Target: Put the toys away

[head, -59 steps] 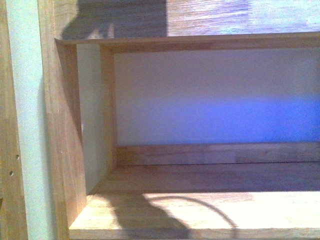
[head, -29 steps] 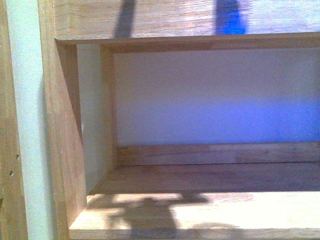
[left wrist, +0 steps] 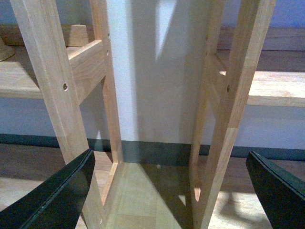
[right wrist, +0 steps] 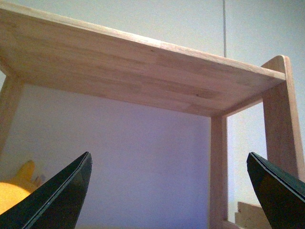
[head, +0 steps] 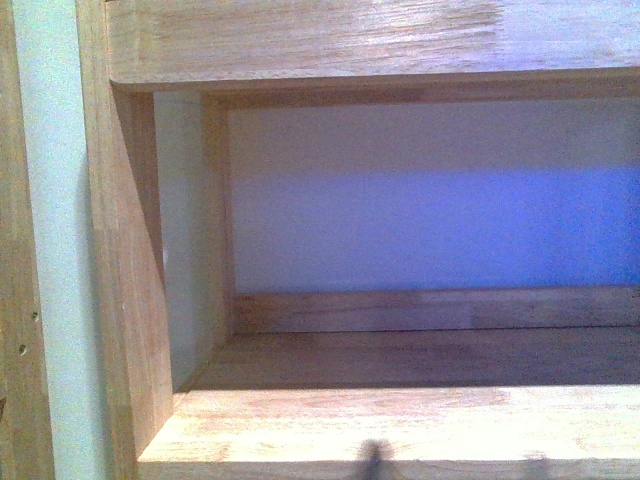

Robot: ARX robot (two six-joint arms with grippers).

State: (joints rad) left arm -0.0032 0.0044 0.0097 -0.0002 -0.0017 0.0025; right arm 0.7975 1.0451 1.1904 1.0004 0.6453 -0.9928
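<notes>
Shadows on the front view are nearly gone: the dark arm shapes that lay across the lower shelf board [head: 400, 425] and the top board [head: 350, 40] a moment back have shrunk to one thin sliver at the board's front edge. Shelf bay itself reads empty from that camera

Right gripper [right wrist: 169, 191]: both black fingers spread wide, nothing between them, released. It looks up under a shelf top [right wrist: 143, 71] with the wall behind. Plush toy [right wrist: 14, 191] sits at the edge of the right wrist view, just beside one finger, apparently inside the shelf bay; what it rests on is out of view

Left gripper [left wrist: 169, 191]: also spread open, empty, facing the gap between two wooden shelf uprights [left wrist: 52, 95] down near the floor

Judgement: toy looks placed, so the step is retreat. Back the right arm straight out, fingers kept wide so neither snags the plush and drags it off the shelf. Left arm should stay clear of the uprights

Toy: orange-yellow, soft rounded body, one small pointed yellow ear showing. Rest is cropped, other details can't be told
</notes>
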